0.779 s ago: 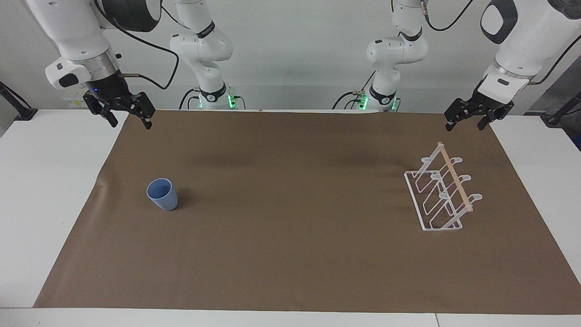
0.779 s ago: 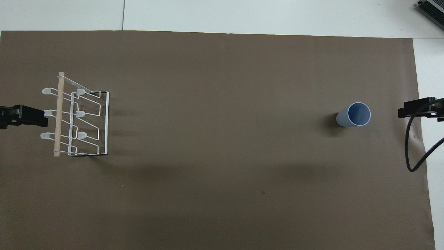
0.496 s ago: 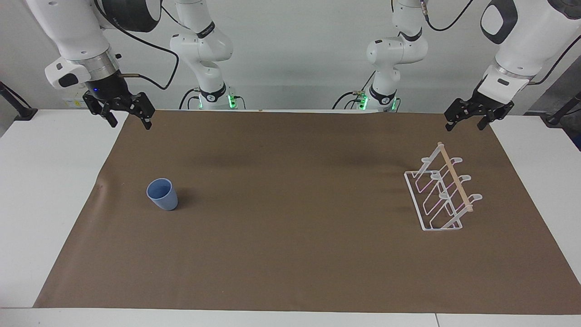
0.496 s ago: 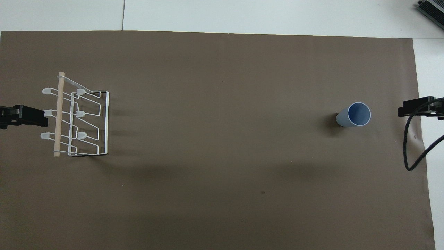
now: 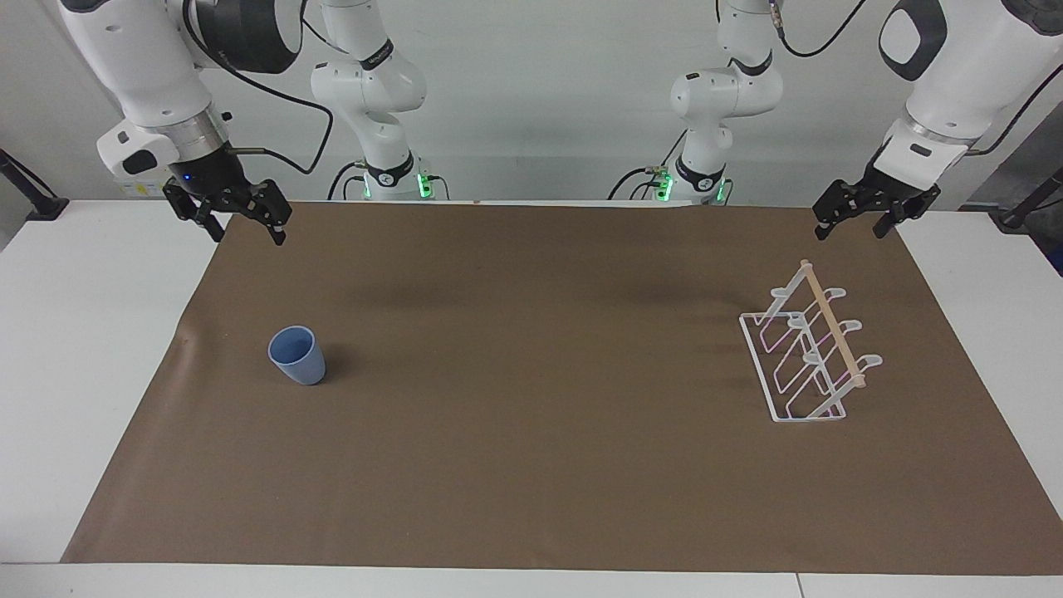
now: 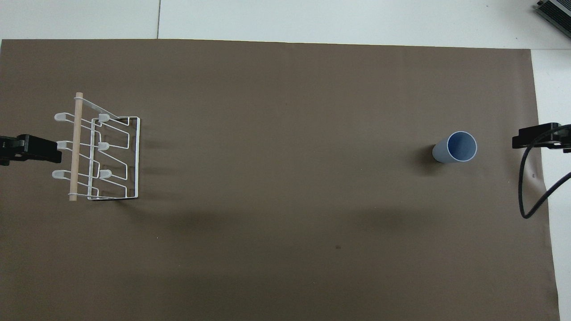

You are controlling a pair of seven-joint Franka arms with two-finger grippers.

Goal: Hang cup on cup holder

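Observation:
The light-blue cup [image 5: 296,355] stands upright, mouth up, on the brown mat toward the right arm's end of the table; it also shows in the overhead view [image 6: 456,147]. The white wire cup holder [image 5: 810,353] with its wooden rod stands toward the left arm's end and holds no cup; it also shows in the overhead view [image 6: 100,151]. My right gripper [image 5: 247,227] hangs open and empty over the mat's edge at the right arm's end, well apart from the cup. My left gripper [image 5: 849,226] hangs open and empty, up in the air beside the holder.
A brown mat [image 5: 531,465] covers most of the white table [image 5: 75,332]. The right arm's black cable [image 6: 526,196] hangs over the mat's end. Two further arm bases stand at the table's robot side.
My right gripper has shifted a little lower and toward the table's middle. The left arm, the cup and the holder have not moved.

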